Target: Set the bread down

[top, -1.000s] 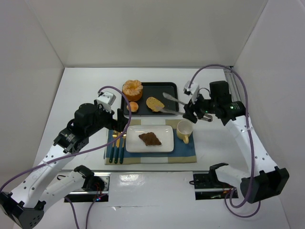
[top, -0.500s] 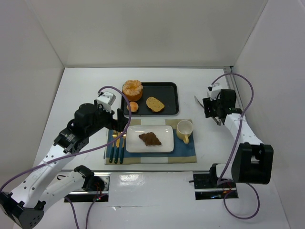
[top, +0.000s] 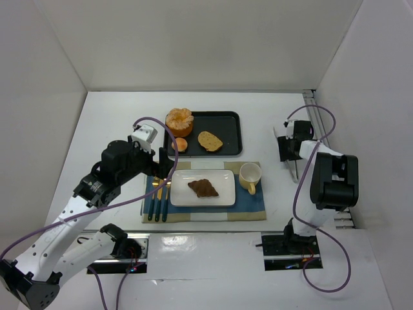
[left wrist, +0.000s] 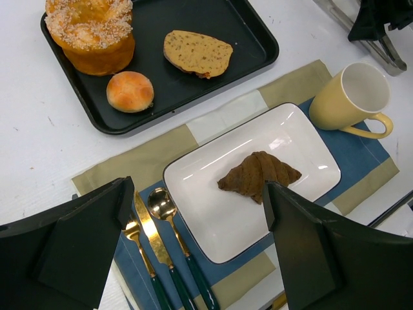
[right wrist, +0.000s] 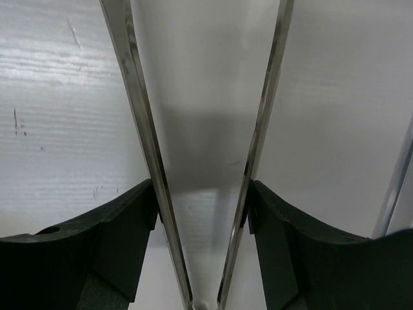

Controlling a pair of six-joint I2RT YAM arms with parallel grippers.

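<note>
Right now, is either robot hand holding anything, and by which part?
The right gripper clamps metal tongs across both arms near their hinge. The left gripper holds nothing.

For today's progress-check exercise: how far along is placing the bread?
Done: the bread lies on the white plate. In hand: the right claw grips the metal tongs, off to the right of the placemat. Left: probably only setting the tongs down. The left claw hovers open and empty.
</note>
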